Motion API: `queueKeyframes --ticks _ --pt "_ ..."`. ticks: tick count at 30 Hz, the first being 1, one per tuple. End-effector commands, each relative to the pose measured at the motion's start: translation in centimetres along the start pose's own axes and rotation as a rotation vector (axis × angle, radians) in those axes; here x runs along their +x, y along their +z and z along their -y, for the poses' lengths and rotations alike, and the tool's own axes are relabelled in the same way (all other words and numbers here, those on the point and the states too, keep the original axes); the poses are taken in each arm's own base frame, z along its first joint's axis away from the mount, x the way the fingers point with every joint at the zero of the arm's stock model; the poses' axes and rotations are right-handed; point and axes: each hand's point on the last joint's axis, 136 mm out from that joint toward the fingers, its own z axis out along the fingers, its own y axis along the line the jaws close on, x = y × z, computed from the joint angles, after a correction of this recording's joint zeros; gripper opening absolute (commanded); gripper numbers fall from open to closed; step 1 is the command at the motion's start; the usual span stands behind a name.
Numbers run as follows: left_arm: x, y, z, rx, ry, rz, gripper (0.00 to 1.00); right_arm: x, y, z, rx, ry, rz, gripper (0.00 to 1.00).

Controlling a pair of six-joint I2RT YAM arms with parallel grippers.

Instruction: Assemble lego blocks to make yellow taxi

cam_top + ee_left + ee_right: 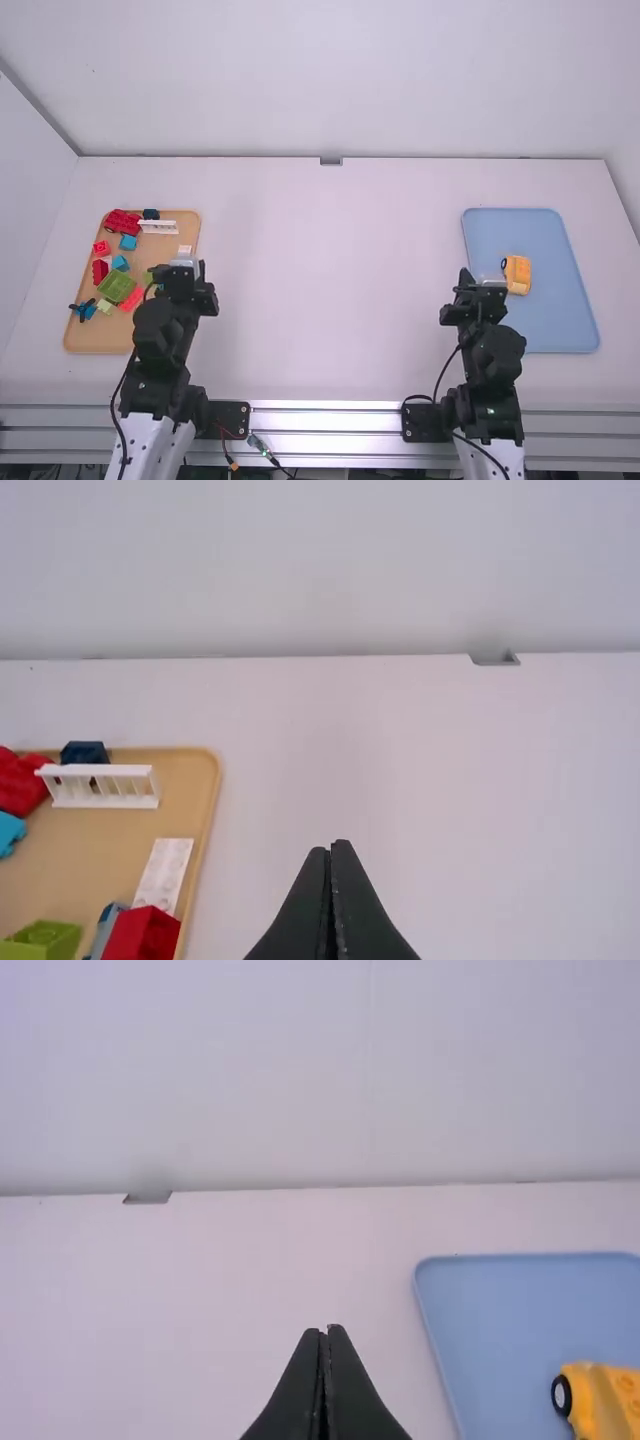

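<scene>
My right gripper (325,1332) has its fingers together on nothing; my left gripper (331,847) is likewise closed and empty. Clock directions follow the high view. At 3 o'clock from the right gripper, the yellow toy-brick taxi (517,274), one black wheel (561,1396) showing, lies inside the blue tray (560,325). At 9 o'clock from the left gripper is the tan tray (98,337), carrying the white railing (158,227) and green block (117,286). The taxi looks largely built. To add or seat a part, I should open wide, straddle the body squarely, clear the wheels, and press straight down; a slanted push could split bricks.
</scene>
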Motion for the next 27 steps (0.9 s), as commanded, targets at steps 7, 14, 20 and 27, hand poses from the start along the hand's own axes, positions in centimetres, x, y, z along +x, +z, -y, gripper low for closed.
queueKeyframes --ticks 7,14,20,27 --pt "3.2 -0.1 0.1 0.006 0.001 0.009 0.00 2.4 0.1 0.0 0.002 0.004 0.005 0.00" --pt "5.0 0.0 0.1 0.006 0.001 0.018 0.00 2.1 0.0 0.0 0.002 0.003 0.024 0.00" --pt "3.6 -0.5 0.1 0.006 0.001 0.083 0.00 2.1 0.0 0.0 0.002 0.003 0.024 0.00" --pt "2.5 -0.9 0.1 0.006 0.001 0.133 0.00 2.1 0.0 0.0 0.002 0.003 0.024 0.00"
